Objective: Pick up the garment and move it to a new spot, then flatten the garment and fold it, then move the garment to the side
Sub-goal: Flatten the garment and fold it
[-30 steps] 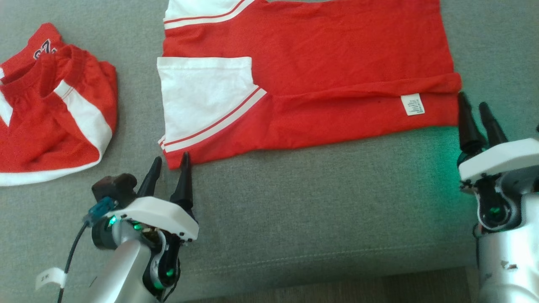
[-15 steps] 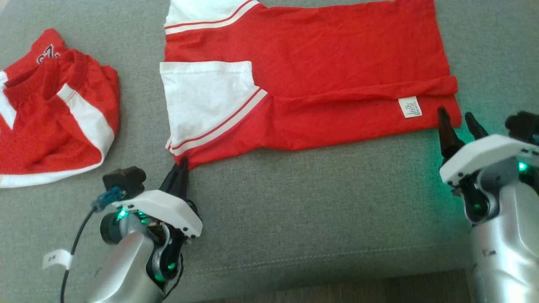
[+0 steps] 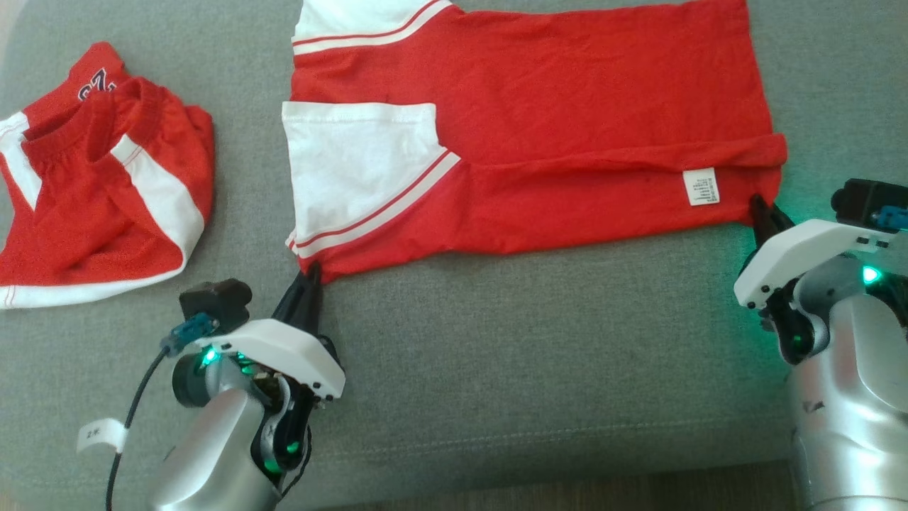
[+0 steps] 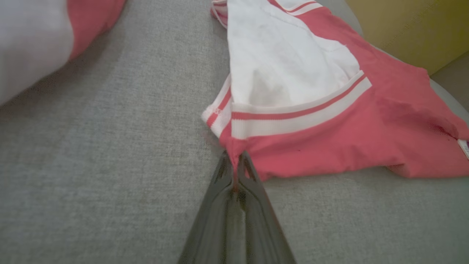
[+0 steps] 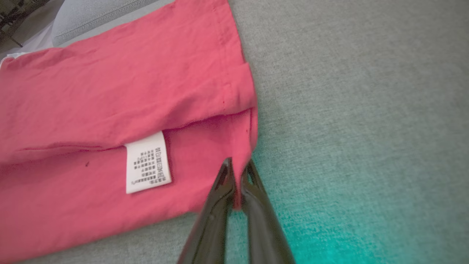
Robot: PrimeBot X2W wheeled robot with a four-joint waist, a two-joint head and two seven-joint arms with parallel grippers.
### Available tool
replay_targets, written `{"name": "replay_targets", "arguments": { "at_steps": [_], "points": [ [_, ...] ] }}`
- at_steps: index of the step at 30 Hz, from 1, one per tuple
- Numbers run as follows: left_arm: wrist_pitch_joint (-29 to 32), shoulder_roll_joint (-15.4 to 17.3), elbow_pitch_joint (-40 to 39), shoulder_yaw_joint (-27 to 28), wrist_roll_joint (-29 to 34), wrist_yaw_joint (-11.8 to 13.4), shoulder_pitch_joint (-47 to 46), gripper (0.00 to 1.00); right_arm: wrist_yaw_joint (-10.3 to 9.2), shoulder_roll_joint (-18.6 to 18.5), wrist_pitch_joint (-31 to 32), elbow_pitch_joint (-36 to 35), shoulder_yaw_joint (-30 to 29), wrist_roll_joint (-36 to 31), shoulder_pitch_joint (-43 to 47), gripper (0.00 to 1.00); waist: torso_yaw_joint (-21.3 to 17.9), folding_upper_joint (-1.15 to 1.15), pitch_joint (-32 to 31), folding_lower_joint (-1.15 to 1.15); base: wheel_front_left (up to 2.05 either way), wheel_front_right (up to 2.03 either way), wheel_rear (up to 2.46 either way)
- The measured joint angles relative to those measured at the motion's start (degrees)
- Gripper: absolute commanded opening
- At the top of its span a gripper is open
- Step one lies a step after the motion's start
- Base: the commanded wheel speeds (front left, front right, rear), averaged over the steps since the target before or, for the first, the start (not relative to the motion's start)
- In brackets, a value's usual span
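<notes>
The garment (image 3: 553,135) is a red shirt with a white sleeve and white stripes, lying flat on the grey cushion (image 3: 496,341) and folded lengthwise, with a white care label (image 3: 701,187) near its right end. My left gripper (image 3: 312,273) is shut on the garment's near left corner (image 4: 234,146). My right gripper (image 3: 760,209) is shut on the near right corner (image 5: 243,161). In the left wrist view, red cloth shows pinched between the dark fingers (image 4: 220,176). In the right wrist view, the hem sits between the fingertips.
A second red and white garment (image 3: 99,177) lies crumpled at the left of the cushion. The cushion's front edge (image 3: 496,490) runs below both arms. A yellow surface (image 4: 414,25) lies beyond the cushion in the left wrist view.
Both grippers went from open to shut on the garment's near corners, the left first and the right just now. The right gripper moved down onto the hem.
</notes>
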Motion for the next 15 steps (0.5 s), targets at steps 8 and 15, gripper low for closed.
{"name": "replay_targets", "arguments": {
  "at_steps": [8, 15],
  "points": [
    [0.4, 3.0, -5.2, 0.1, -0.1, -0.3, 1.7, 0.00, 0.01, -0.6, 3.1, -7.4, -0.2, 1.3, 4.8, 0.00, -1.0, 0.00, -2.0, 0.00, 0.00, 0.00, 0.00],
    [5.2, 6.8, -16.1, -0.4, -1.0, 2.5, 12.5, 0.00, 0.01, -2.6, 11.2, -18.8, -1.1, 7.3, 16.4, 0.00, -1.3, 0.00, -2.7, 0.00, 0.00, 0.00, 0.00]
  ]
}}
